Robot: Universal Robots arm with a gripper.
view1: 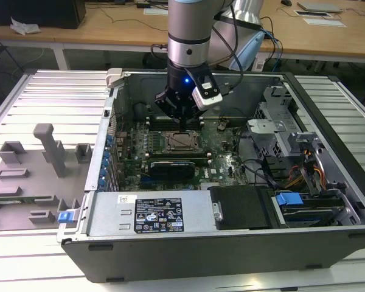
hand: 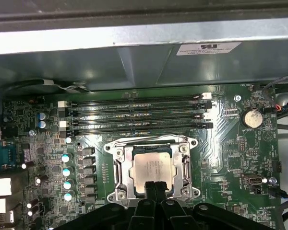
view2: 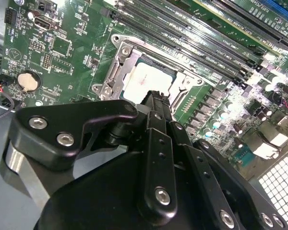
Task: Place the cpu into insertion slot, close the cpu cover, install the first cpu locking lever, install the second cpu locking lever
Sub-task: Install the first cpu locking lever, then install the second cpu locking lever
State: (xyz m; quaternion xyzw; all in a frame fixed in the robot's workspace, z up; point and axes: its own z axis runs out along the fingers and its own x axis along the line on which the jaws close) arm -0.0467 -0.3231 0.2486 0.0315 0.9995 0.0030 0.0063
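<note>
The cpu [hand: 152,165] lies flat in the insertion slot [view1: 181,142] on the green board, its dull silver top showing. The grey cpu cover [hand: 121,167] lies down around it, framing the chip through its square window. A thin metal lever rod [hand: 151,139] runs along the frame's edge beside the memory slots. My gripper [hand: 156,188] hangs just above the chip's edge with its black fingers pressed together and nothing between them. In the second wrist view the gripper [view2: 156,99] overlaps one edge of the cpu [view2: 144,79] and the cover [view2: 116,64].
Long black memory slots [hand: 134,115] run beside the socket, with the case wall [hand: 134,62] behind them. A coin battery [hand: 251,118] sits on the board. A black expansion card [view1: 170,165], the power supply [view1: 149,214] and drive bays [view1: 289,199] crowd the case. Grey fixtures [view1: 36,164] stand outside.
</note>
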